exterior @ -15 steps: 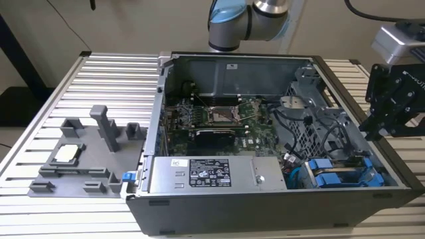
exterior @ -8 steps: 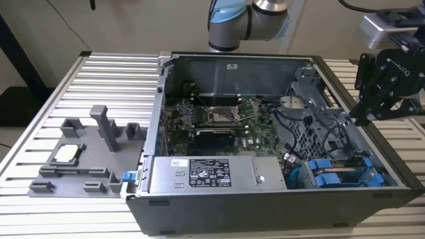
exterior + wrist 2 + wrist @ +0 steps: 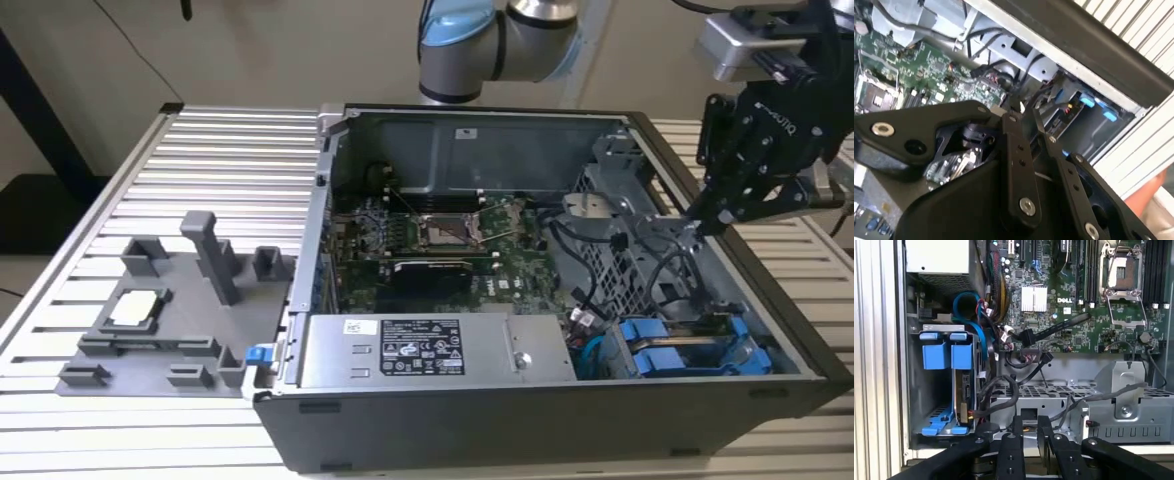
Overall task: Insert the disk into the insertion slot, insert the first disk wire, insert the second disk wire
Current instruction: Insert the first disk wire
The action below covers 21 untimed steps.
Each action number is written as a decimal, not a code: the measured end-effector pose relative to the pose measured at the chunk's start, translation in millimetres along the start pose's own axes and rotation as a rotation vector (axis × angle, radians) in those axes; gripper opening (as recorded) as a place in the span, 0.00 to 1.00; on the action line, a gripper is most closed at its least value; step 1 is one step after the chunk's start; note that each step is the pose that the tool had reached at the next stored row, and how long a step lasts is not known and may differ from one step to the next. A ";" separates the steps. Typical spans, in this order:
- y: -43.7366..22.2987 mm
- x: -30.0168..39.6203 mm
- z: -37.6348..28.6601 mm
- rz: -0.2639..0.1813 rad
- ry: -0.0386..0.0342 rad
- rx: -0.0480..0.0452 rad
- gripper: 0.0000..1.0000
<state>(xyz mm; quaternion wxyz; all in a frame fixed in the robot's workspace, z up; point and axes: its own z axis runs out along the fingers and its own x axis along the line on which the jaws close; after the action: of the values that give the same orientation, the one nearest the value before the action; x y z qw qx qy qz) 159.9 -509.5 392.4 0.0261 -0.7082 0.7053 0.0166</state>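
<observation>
**Gripper at the case's right wall, disk seated in its bay**

- The black, linked-arm gripper [image 3: 697, 228] hangs at the upper right of the exterior view. Its tip dips just inside the wall of the open dark-grey computer case [image 3: 534, 425].
- In the first wrist view the gripper [image 3: 1030, 422] [image 3: 1024, 112] points down at the perforated grey metal cage [image 3: 1054, 390] and the loose black cables [image 3: 1004, 390] draped over it.
- Clenched or released: neither, it is part open. It has hold of nothing.
- The silver-grey disk in its bright blue plastic carrier [image 3: 674, 350] is at the lower right of the exterior view, well apart from the gripper.
- In the first wrist view the disk [image 3: 949, 357] stands on edge inside the grey sheet-metal insertion slot [image 3: 914, 390], handles outward. It looks fully seated, though shadow hides the inner end.
- A blue cable [image 3: 966, 300] loops just beside the slot.
- The green motherboard [image 3: 427, 240] fills the case's middle, and a silver labelled power supply box [image 3: 420, 350] lies along the near edge.
- A grey plastic fixture [image 3: 174, 310] sits on the ribbed aluminium table [image 3: 227, 160] at the exterior view's left.
</observation>
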 end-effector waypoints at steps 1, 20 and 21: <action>3.9 0.0 0.1 0.000 -0.0002 0.0000 0.27; 84.3 0.1 2.7 -0.013 0.0003 0.0019 0.27; 85.6 -0.2 3.0 -0.014 0.0064 0.0039 0.27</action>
<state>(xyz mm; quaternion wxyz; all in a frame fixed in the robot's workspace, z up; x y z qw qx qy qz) 74.4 -509.4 388.2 0.0253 -0.7132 0.7004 0.0128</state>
